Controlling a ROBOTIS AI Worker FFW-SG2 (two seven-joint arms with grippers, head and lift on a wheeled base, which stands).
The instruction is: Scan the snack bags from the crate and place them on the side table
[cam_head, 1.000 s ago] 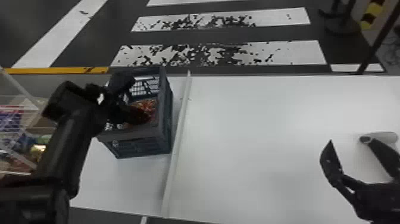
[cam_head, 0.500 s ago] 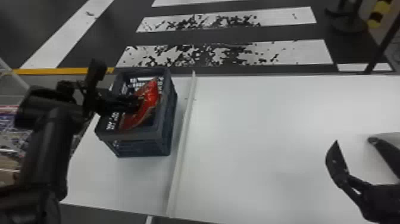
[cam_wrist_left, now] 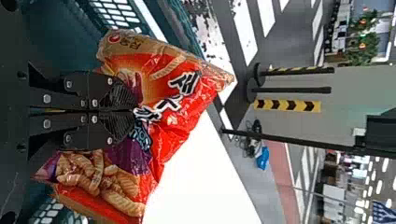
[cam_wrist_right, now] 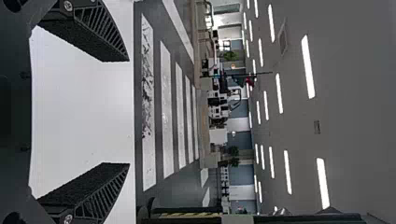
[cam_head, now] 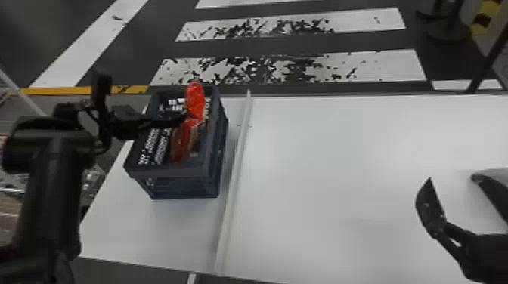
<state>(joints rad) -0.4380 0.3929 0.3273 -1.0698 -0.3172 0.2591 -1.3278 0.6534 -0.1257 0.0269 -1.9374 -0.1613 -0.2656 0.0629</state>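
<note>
In the head view my left gripper (cam_head: 185, 118) is over the dark blue crate (cam_head: 172, 173), shut on a red snack bag (cam_head: 195, 100). The bag stands up out of the crate's opening, its lower part still between the walls. The left wrist view has the bag (cam_wrist_left: 180, 116) pinched and creased between the fingers of my left gripper (cam_wrist_left: 135, 110), with crate walls around it. On the right of the head view, over the white table (cam_head: 332, 170), my right gripper (cam_head: 453, 181) stands open. The right wrist view shows that gripper (cam_wrist_right: 128, 112) with its fingers wide apart and nothing between them.
A raised white strip (cam_head: 236, 170) runs along the table just right of the crate. Beyond the table's far edge lies a dark floor with white stripes (cam_head: 295, 70). Left of the table, more packaged goods (cam_head: 11, 215) sit low beside the left arm.
My left gripper has drawn the red bag upward, from low in the crate to partly above its rim. The view has shifted slightly; the right gripper keeps its open pose.
</note>
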